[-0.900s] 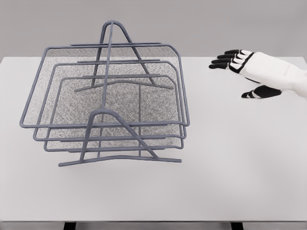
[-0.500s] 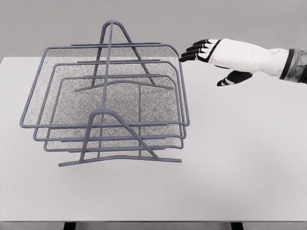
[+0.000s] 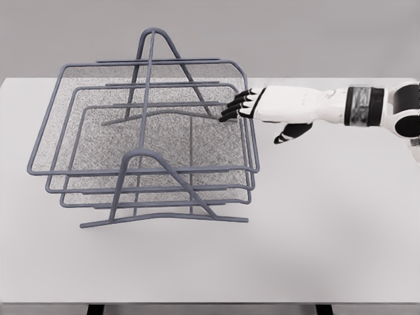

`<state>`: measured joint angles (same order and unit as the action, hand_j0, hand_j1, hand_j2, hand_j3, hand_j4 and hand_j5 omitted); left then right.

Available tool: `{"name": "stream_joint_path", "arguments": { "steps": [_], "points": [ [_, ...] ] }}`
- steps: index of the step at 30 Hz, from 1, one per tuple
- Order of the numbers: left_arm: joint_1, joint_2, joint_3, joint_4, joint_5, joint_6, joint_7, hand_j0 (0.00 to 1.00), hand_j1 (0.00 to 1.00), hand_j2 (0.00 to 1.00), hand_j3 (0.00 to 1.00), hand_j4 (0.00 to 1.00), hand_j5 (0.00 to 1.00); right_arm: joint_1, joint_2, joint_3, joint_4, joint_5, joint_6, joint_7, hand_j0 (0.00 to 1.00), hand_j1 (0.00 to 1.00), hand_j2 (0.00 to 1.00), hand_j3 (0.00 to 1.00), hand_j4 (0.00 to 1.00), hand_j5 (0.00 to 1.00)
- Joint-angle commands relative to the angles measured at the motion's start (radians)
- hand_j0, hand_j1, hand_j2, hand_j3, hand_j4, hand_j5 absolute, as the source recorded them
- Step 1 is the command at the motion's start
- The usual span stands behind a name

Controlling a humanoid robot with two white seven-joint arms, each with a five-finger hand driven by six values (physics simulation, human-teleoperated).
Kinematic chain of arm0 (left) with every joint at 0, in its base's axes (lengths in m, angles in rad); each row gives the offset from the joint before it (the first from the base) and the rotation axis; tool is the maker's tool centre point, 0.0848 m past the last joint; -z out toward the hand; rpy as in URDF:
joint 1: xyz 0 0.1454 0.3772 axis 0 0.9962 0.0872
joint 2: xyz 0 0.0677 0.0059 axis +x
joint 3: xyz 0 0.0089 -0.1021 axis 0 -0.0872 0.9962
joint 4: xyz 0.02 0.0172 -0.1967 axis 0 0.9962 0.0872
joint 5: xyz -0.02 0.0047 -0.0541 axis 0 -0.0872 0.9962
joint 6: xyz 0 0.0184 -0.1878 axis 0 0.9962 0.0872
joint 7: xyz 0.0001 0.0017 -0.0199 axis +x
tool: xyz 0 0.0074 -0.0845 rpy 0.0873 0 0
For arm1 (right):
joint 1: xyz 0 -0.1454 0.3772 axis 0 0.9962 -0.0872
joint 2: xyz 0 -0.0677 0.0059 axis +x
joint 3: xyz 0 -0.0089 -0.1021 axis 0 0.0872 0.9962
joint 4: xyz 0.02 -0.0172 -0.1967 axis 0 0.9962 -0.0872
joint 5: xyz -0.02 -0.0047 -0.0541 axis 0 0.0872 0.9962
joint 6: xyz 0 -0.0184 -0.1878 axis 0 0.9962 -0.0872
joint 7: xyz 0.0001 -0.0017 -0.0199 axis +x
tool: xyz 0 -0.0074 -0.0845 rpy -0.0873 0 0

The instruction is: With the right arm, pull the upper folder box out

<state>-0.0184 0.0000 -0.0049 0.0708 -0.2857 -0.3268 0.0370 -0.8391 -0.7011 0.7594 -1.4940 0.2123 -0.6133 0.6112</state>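
- I have brought the right hand [image 3: 262, 108] in from the far right of the surface [image 3: 328, 216] toward the wire rack [image 3: 147, 141]; over the last second it travelled leftward and dropped from above the rack's top corner to the level of the right-hand rims; the forearm now lies nearly level across the view.
- The fingers [image 3: 236, 108] are loosely spread and slightly bent, holding nothing; their dark tips lie at or just over the right side rail of the upper folder box [image 3: 246, 92]; I cannot tell from this single view whether they touch the wire or hover above it; the thumb [image 3: 289, 134] hangs below and clear of the rack.
- Meaning for the task: I judge the approach nearly complete and the grasp not yet made; the upper folder box sits fully seated in the frame, uppermost of three stacked trays, left of centre on the surface; no pull has begun.
- Left hand: not in view.
- Materials and shapes: the rack is dark blue-grey metal rod; two A-shaped end supports, one near and one far, carry three shallow rectangular trays with rounded corners; each tray has a fine mesh floor, see-through enough that the lower rims show beneath.
- The rim wire is thin and smooth; I expect a hook of the fingers over the rail to serve better than a pinch.
- The surface is plain, matt white; the hand is glossy white shell with black finger segments.
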Motion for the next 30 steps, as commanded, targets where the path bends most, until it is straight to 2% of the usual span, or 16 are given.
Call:
{"name": "stream_joint_path", "arguments": {
  "steps": [1,26,30],
  "points": [
    [0.0,0.0,0.0,0.0,0.0,0.0,0.0,1.0,1.0,1.0,1.0,1.0,1.0,0.0,-0.005,0.018,0.0,-0.001,0.002,0.0,1.0,1.0,1.0,1.0,1.0,1.0],
    [0.0,0.0,0.0,0.0,0.0,0.0,0.0,1.0,1.0,1.0,1.0,1.0,1.0,0.025,-0.176,0.012,-0.012,-0.008,0.002,0.0,1.0,1.0,1.0,1.0,1.0,1.0],
    [0.0,0.0,0.0,0.0,0.0,0.002,0.0,1.0,1.0,1.0,1.0,1.0,1.0,0.025,-0.215,0.011,-0.04,-0.011,0.002,0.0,1.0,1.0,1.0,1.0,1.0,1.0]
  ]
}}
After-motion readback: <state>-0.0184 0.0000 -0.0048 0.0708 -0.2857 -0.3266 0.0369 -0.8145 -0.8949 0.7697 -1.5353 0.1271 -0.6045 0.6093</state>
